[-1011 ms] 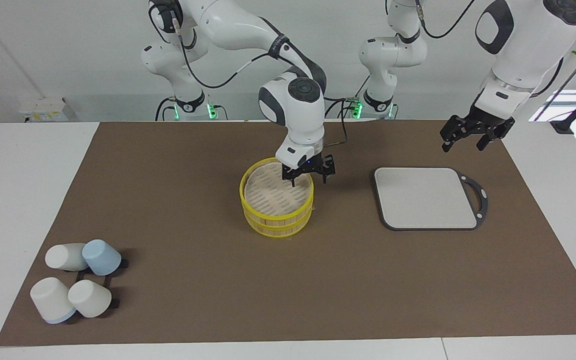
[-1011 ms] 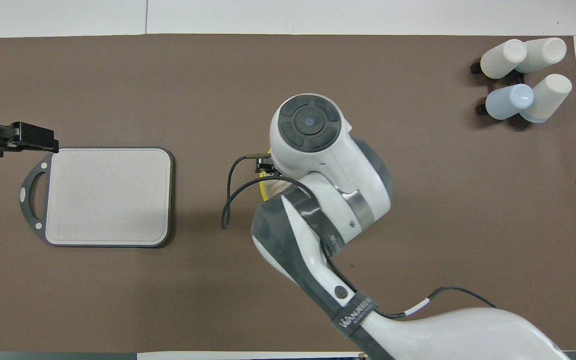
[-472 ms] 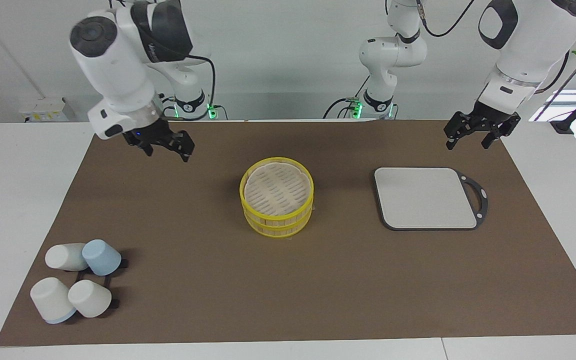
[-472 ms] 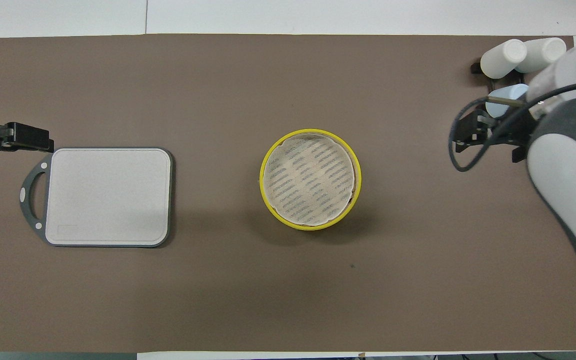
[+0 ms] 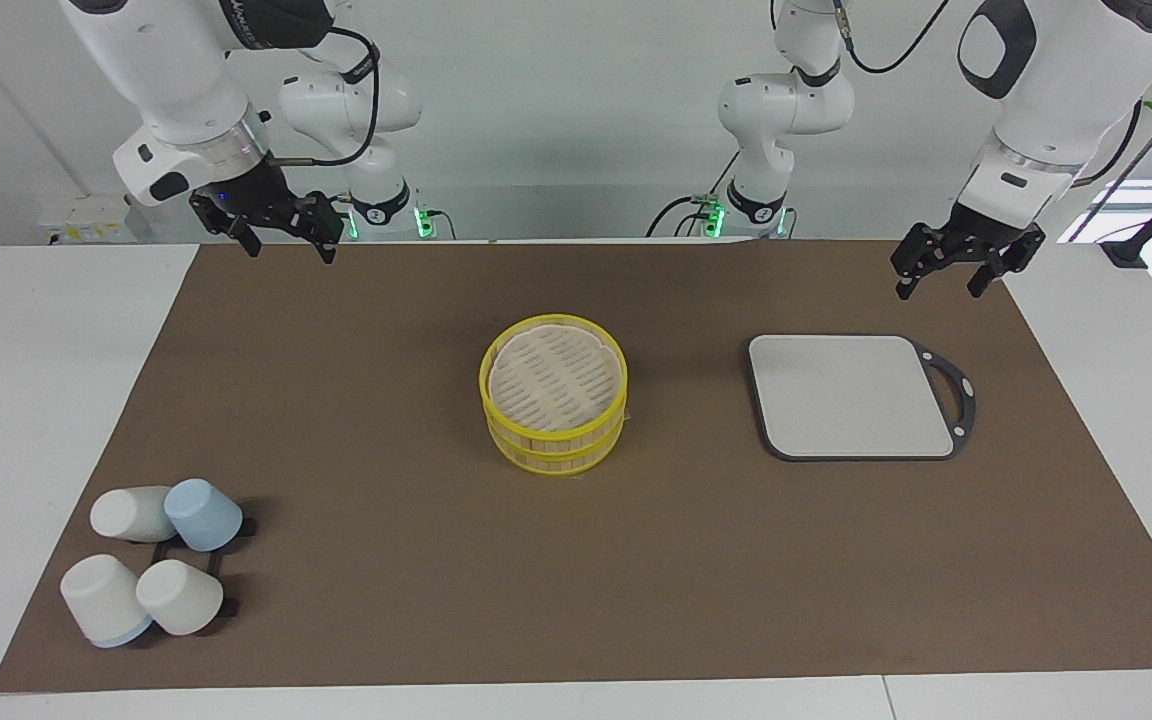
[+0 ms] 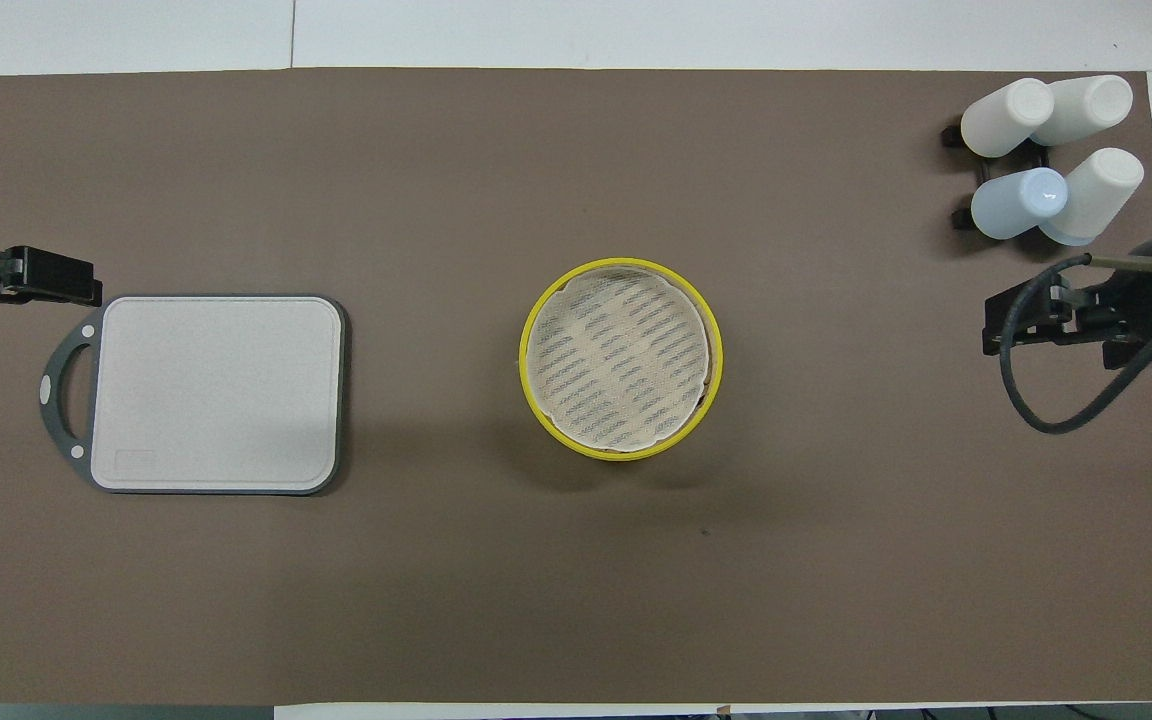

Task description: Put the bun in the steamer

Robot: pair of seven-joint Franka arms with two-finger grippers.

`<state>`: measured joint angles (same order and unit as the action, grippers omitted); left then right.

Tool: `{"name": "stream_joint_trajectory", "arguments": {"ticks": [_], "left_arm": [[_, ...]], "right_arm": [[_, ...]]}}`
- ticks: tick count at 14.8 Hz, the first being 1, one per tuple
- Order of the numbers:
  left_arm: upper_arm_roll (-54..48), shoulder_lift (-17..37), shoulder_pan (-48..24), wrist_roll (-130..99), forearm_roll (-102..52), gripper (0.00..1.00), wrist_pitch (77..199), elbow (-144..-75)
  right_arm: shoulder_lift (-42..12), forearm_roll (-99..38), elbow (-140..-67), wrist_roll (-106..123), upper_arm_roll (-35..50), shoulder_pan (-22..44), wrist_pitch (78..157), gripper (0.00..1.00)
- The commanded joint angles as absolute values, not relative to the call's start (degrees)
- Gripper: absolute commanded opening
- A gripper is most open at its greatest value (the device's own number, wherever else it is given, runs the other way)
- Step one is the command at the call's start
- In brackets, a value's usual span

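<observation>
We see the steamer (image 5: 554, 405) sitting at the middle of the tabletop (image 5: 386, 420), a round basket with a bright yellow rim, yellow slat sides in two stacked tiers, and a cream woven lid with rows of short slits closing its top. In the overhead view the steamer (image 6: 621, 357) shows as a clean yellow ring around that woven disc. We cannot spot the bun anywhere, so we cannot tell where it is. Toward the left arm's end lies a grey board (image 5: 851, 396), square with rounded corners, a pale matte face, a dark rim and a looped dark handle with small white dots. Toward the right arm's end, farther from the robots than the steamer, four cups (image 5: 151, 570) cluster on a small black rack, smooth and matte, three white and one pale blue, tipped at angles. The left hand (image 5: 954, 270) hangs in the air over the mat's edge near its own base, fingers spread apart and gripping nothing. The right hand (image 5: 286, 238) hangs over the mat's edge at its own end, fingers likewise parted and empty. A flat brown mat covers the white tabletop, and a plain pale wall rises past the arm bases, where small green lights glow.
</observation>
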<state>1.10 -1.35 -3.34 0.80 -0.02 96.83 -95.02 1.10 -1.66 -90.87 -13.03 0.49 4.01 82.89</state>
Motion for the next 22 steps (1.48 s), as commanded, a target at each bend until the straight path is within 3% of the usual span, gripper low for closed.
{"name": "stream_joint_trajectory", "arguments": {"ticks": [1,22], "left_arm": [[1.41,-2.02,-3.25,1.67,0.97,1.0,95.8,-95.01],[1.41,-3.69,-3.25,1.32,0.97,1.0,93.16,-96.68]], "right_arm": [[2.72,-1.14,-94.21,-11.6,0.97,3.52,85.6,1.0],[2.02,-0.44,-93.69,-8.96,0.7,0.44,90.35,1.0]]}}
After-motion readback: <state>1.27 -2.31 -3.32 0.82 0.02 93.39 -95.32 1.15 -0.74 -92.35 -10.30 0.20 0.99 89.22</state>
